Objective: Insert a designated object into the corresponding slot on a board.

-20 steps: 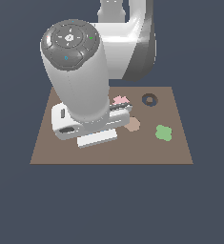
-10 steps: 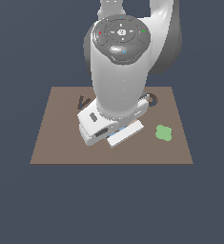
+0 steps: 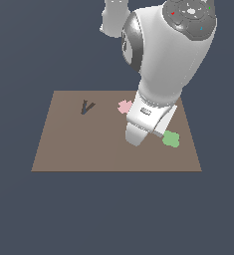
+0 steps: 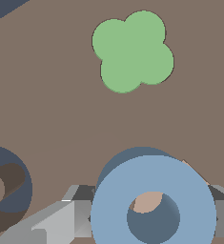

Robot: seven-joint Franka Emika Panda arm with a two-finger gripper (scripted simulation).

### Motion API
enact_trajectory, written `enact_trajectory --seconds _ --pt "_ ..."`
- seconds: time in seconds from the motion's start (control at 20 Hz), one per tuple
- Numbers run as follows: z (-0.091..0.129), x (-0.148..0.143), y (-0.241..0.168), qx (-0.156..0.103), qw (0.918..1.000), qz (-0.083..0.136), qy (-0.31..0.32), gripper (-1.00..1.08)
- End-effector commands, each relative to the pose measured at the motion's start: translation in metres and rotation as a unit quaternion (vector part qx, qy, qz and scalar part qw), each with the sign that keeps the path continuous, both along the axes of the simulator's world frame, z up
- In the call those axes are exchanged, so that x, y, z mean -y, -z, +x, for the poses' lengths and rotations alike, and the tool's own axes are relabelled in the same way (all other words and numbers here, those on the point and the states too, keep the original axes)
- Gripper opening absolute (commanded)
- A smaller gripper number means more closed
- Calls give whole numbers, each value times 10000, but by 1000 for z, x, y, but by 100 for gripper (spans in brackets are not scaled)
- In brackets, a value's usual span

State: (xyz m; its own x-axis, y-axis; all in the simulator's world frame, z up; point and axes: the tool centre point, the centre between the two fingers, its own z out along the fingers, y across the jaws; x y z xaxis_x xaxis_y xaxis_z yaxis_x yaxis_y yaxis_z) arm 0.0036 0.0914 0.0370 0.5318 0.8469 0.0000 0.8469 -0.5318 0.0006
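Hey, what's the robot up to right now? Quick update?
Jaws closed on the blue ring, lifted off the board. Ring slot close beside it, empty. Green clover lies clear of the path.

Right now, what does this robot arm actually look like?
The arm is glossy white, built of fat rounded segments with dark grey joints. Its top cap is grey with small red, green and blue dots. The pincer has light grey, angular fingers.

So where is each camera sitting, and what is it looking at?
Exterior view: off the arm, above and back from the board, looking down at it; the white arm fills the upper right and hides the blue ring.
Wrist view: on the wrist, looking down close at the board past the gripper, whose grey fingers flank the blue ring, beside the slot.
Both show the green clover and the board.
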Motion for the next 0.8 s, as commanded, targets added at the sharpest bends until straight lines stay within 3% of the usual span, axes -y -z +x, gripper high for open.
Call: enact_trajectory --seconds 0.0,0.35,0.75 --pt "-17 -17 -1 2 9982 -1 -604 -100" --pt "-59 -45 -3 -2 9828 -3 -1849 -100" --pt "-86 -55 -4 -5 9676 -4 -2526 -100"
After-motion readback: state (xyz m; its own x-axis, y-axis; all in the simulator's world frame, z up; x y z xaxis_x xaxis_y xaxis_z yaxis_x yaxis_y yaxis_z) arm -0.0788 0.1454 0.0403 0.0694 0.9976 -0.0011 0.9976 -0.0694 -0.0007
